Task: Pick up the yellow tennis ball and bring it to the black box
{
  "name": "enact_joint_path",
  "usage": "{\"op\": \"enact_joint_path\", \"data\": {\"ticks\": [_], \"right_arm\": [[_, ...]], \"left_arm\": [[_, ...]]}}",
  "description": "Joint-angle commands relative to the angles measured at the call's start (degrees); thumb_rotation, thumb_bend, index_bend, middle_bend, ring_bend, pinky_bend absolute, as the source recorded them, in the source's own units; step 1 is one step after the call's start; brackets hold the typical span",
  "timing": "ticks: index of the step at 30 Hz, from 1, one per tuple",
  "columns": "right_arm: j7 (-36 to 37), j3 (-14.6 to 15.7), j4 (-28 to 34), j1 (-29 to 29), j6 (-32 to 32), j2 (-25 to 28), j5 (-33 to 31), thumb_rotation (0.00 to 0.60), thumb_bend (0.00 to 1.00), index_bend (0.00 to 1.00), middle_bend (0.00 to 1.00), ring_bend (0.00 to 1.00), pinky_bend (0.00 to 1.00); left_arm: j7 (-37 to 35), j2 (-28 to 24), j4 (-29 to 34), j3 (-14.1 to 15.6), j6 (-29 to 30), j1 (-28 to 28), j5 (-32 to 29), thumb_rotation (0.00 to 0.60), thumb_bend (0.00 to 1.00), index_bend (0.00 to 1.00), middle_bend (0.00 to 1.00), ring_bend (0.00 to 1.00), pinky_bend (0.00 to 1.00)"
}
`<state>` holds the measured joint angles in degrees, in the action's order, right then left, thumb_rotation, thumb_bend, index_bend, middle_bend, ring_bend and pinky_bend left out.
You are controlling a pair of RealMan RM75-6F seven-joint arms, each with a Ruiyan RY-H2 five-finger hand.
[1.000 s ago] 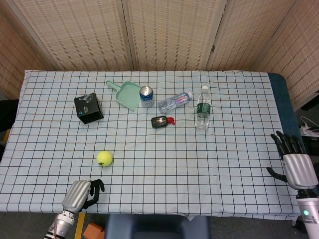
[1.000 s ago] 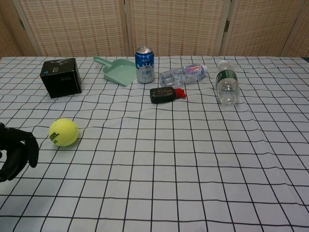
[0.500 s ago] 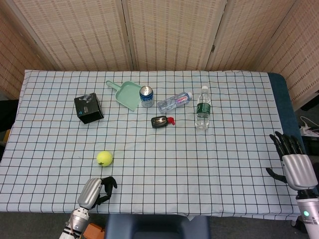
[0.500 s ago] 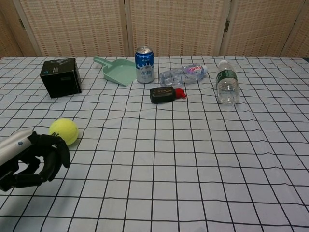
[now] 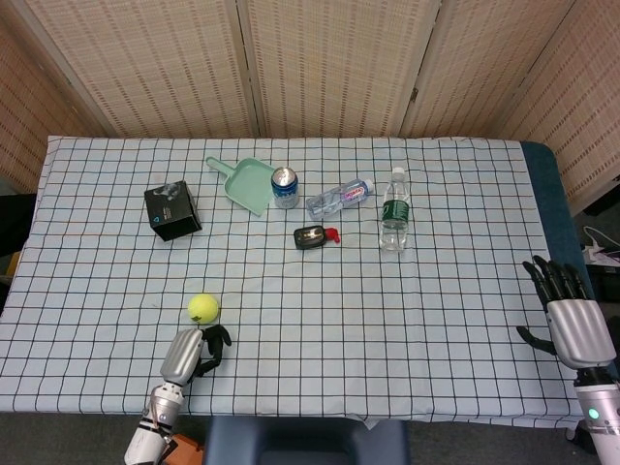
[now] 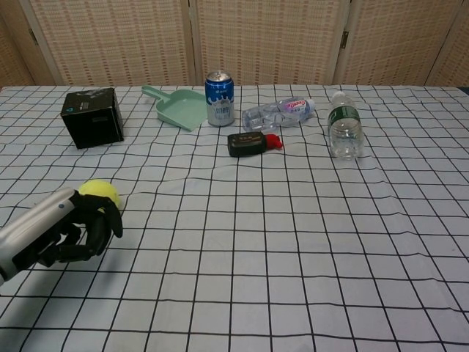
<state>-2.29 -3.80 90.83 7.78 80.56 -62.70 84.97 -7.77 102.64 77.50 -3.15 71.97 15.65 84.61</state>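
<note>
Approach phase of the pick: the left hand (image 6: 62, 231) has advanced across the checked tablecloth (image 5: 387, 329) over the last second, from the near edge of the table to a position just in front of the yellow tennis ball (image 5: 202, 308), which has not moved. In the chest view the hand now overlaps the lower part of the ball, its dark fingers (image 6: 102, 224) curled inward with nothing between them; in the head view the fingertips sit just short of the ball, and contact cannot be confirmed from either view. The ball rests on the cloth, near the front left of the table, well apart from the black box (image 5: 172, 210), which stands further back on the same side. The right hand (image 5: 572, 320) has kept its place at the far right edge of the table, fingers extended and apart, holding nothing. Judged from this arrangement, the reach is nearly complete but no grasp exists; the fingers would probably need to spread before closing around the ball, and a curled hand pushed further forward could roll it away
</note>
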Motion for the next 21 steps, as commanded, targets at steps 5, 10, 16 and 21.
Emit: {"op": "enact_joint_path", "data": {"ticks": [5,10,16,21], "right_arm": [[-0.12,0.03,-0.02,0.05,-0.13,0.00,-0.07,0.600,0.11,0.03,0.00,0.00,0.00],[-0.35,0.14,0.01,0.08,-0.31,0.02,-0.09,0.600,0.11,0.03,0.00,0.00,0.00],[-0.52,0.15,-0.06,0.13,-0.46,-0.02,-0.24,0.600,0.11,0.03,0.00,0.00,0.00],[-0.53,0.10,-0.07,0.21,-0.57,-0.05,-0.32,0.600,0.11,0.03,0.00,0.00,0.00]], "left_arm": [[0.11,1.27,-5.13,-0.92,-1.77,1.56,-1.30,0.600,0.74,0.56,0.66,0.64,0.91],[0.78,1.89,-7.62,-1.31,-2.98,2.31,-2.42,0.600,0.74,0.56,0.66,0.64,0.91],[1.40,2.54,-8.97,-2.03,-3.93,3.14,-3.57,0.600,0.74,0.56,0.66,0.64,0.91],[2.41,3.12,-9.69,-2.89,-4.43,3.95,-4.46,0.600,0.74,0.56,0.66,0.64,0.91]]}}
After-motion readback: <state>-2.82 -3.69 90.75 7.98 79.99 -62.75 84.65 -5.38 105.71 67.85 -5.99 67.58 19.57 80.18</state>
